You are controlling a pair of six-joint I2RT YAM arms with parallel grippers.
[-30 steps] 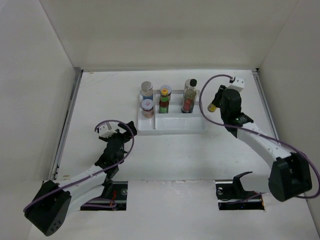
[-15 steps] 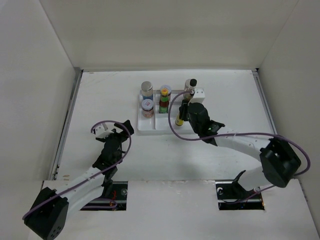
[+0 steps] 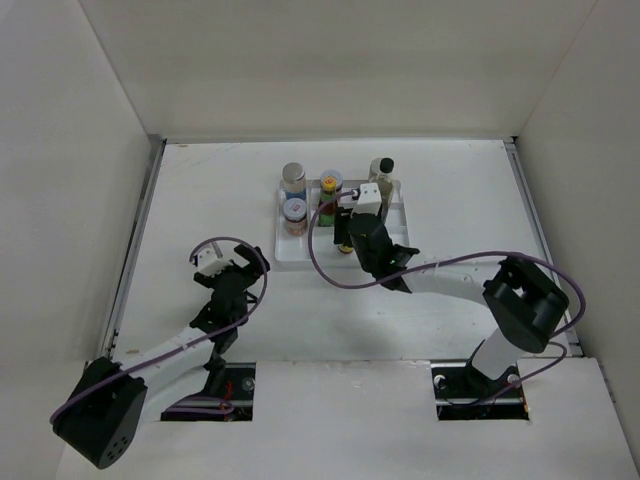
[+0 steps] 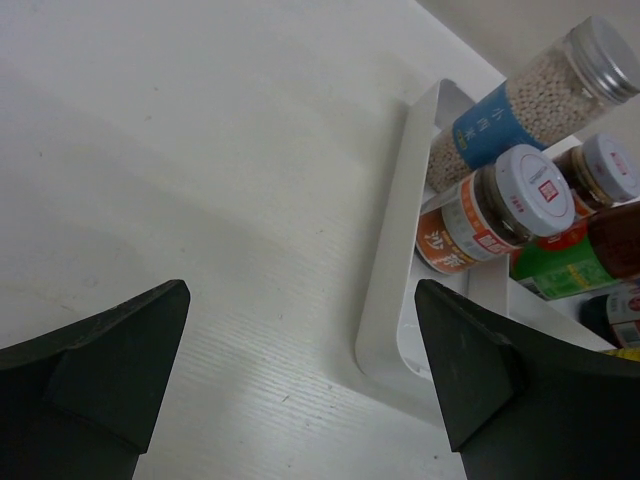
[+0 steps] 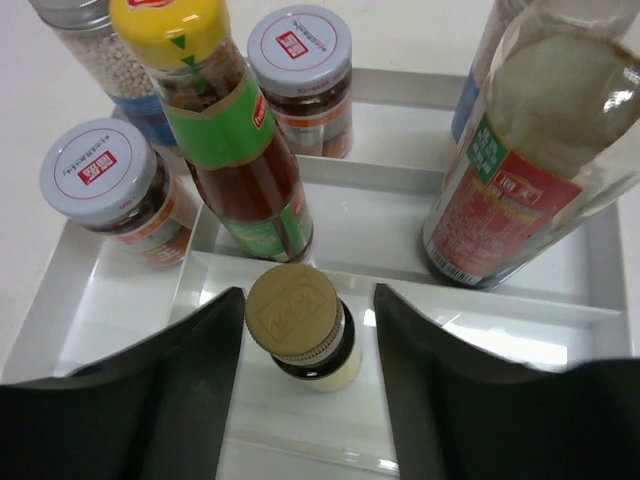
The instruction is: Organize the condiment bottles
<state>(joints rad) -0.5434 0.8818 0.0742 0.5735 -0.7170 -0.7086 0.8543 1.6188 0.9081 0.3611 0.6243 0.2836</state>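
Note:
A white tray [image 3: 300,252] holds the condiment bottles: a grey-lidded pellet jar [image 3: 293,178], two white-lidded jars [image 3: 295,213] [image 3: 331,181], a yellow-capped sauce bottle [image 5: 215,110] and a tall black-capped bottle [image 3: 381,168]. My right gripper [image 3: 350,238] hangs over the tray's front compartment. In the right wrist view it [image 5: 305,330] is open around a small gold-capped bottle [image 5: 295,315] standing upright there; the left finger is at the cap, the right finger is apart from it. My left gripper [image 3: 248,268] is open and empty above the table left of the tray, whose corner [image 4: 385,330] shows in its view.
White walls enclose the table on the left, back and right. The tall bottle [image 5: 540,180] stands close to the right of my right gripper and the white-lidded jar [image 5: 100,180] to its left. Bare table lies in front of the tray.
My right arm swung left from the tray's right side, carrying the small bottle, to the front compartment, where the bottle now stands with the jaws apart. My left arm shifted slightly.

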